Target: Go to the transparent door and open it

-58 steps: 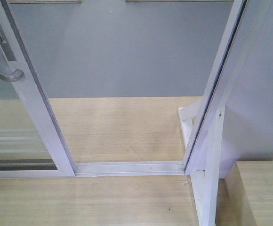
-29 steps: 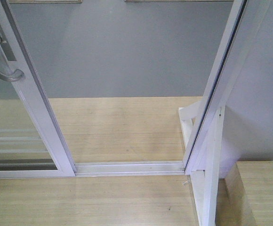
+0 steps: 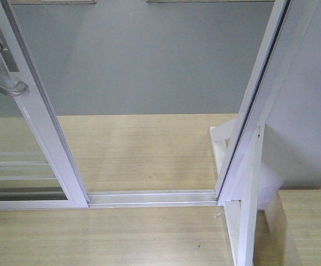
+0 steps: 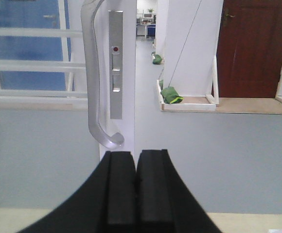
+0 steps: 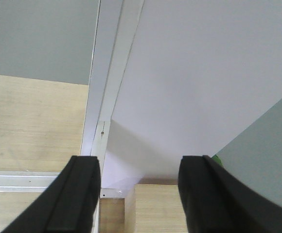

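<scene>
Beside the transparent door (image 3: 36, 124), floor track (image 3: 152, 197), white frame post (image 3: 254, 105).

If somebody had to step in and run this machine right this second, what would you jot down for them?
Left gripper: shut, holding nothing, sitting just below the curved handle of the transparent door, not touching it.
Right gripper: open, empty, facing the white frame post and the pale wall on the right.
Door: slid to the left of the front view, with a wide gap over the floor track between it and the right post.
Done: the rig is at the doorway and the opening looks passable.
Left: probably just confirm the door is open far enough; if not, hook the handle and slide it further left.
</scene>
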